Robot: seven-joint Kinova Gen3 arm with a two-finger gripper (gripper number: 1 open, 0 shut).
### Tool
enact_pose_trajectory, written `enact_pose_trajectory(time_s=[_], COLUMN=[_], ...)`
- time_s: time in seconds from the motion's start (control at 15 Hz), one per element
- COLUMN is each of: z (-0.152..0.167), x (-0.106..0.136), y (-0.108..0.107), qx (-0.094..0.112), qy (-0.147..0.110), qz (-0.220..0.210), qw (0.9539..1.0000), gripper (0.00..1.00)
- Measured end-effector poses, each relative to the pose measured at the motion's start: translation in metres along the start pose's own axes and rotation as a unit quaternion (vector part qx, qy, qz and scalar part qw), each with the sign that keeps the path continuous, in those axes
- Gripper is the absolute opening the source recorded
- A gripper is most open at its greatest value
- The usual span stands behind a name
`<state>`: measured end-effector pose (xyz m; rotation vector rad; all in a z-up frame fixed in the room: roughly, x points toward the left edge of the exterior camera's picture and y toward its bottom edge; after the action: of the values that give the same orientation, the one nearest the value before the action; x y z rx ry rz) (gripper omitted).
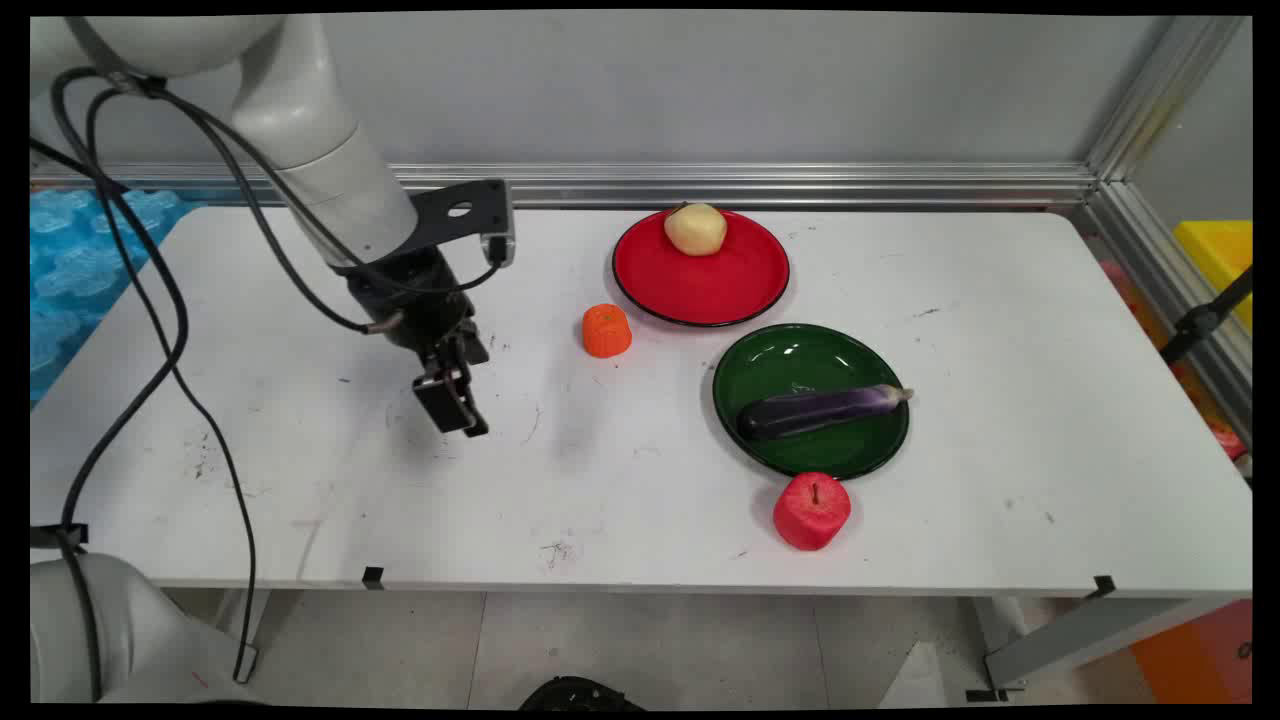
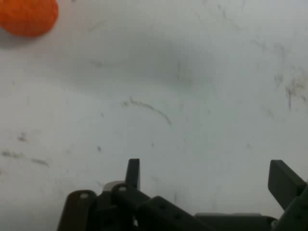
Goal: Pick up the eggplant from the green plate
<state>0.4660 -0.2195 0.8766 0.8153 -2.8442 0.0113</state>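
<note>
A black gripper [image 1: 455, 410] hangs low over the bare left part of a white table [image 1: 300, 480], its jaws spread wide and holding nothing; the hand view shows the two fingers [image 2: 284, 180] well apart above scuffed tabletop. To its right sits an orange [image 1: 606, 330], the nearest thing. Beyond that, a potato [image 1: 695, 228] rests on a red plate [image 1: 720, 290]. An eggplant [image 1: 820, 410] lies across a green plate [image 1: 800, 355], with an apple [image 1: 811, 511] just beside the plate's near rim.
</note>
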Motion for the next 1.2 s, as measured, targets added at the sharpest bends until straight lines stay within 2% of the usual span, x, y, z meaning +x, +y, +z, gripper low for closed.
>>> enact_pose_trajectory(time_s=[0.2,0.53,0.93,1.2], z=[0.005,0.02,0.049,0.071], x=[0.019,0.071,0.141,0.177], y=[-0.004,0.002,0.01,0.012], qx=[0.003,0.007,0.023,0.031], qy=[0.016,0.055,0.109,0.137], qz=[0.005,0.016,0.023,0.023], qw=[0.9999,0.9983,0.9936,0.9898], gripper=[1.0,1.0,1.0,1.0])
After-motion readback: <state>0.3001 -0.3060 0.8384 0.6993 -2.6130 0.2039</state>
